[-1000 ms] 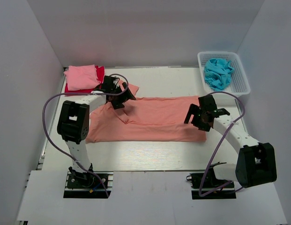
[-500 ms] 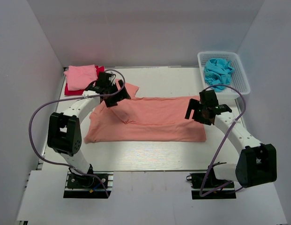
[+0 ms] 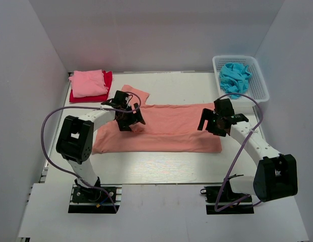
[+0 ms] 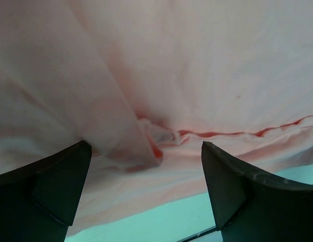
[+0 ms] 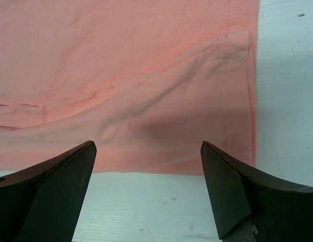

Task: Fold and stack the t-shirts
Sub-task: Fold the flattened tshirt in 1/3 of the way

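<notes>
Salmon-orange t-shirt (image 3: 171,132): in the top view it lies spread across the middle of the table (image 3: 161,169), its long side running left to right, with one sleeve sticking out at the far left.
Stack: the light pink shirt (image 3: 88,82) is folded on the red shirt (image 3: 90,97) at the far left, apart from the salmon one.
Waiting: the turquoise shirt (image 3: 234,76) lies crumpled in the white basket (image 3: 262,92) at the far right.
Left arm: the elbow is bent outward. The left gripper (image 3: 130,119) is low over the shirt's left part, near the sleeve.
Right arm: it reaches forward, with the right gripper (image 3: 215,123) over the shirt's right end.
Left wrist view: the jaws are spread wide and hold nothing. A bunched ridge of cloth sits between the fingers (image 4: 55,186).
Right wrist view: the jaws are wide and empty over a flat corner, with hem and bare table showing.
Step in hand: probably gripping both ends for a fold.
Doing it well: close the left on the ridge without dragging the cloth. Lower the right onto the hem corner and catch every layer. Lift both together so the crease stays straight.
</notes>
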Controlling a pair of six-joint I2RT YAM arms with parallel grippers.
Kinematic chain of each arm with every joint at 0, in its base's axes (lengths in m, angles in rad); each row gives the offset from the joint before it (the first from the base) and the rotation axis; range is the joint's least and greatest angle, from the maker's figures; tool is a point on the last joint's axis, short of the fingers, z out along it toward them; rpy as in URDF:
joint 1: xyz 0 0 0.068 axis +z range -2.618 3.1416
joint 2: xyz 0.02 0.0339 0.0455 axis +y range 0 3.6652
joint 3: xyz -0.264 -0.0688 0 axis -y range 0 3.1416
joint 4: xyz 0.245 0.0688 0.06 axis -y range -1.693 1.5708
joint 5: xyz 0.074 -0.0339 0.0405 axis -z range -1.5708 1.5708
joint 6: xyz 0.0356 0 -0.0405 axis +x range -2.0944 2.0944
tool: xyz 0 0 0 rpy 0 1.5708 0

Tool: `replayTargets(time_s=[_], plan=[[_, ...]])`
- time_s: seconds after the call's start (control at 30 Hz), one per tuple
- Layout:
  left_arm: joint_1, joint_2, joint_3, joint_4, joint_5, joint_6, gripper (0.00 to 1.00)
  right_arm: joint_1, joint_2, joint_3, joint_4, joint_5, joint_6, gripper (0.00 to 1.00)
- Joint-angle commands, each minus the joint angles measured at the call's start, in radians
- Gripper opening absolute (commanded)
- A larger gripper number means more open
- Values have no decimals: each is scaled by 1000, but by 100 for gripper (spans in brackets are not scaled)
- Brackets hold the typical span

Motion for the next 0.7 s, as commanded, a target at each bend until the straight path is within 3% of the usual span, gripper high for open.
replayTargets(time_s=[0.0,0.67], plan=[[-12,28,-2,134,43,-50,100,2,-17,-16,40,-12,11,90],[-3,260,332,184,5,-37,100,-2,-17,3,23,28,25,90]])
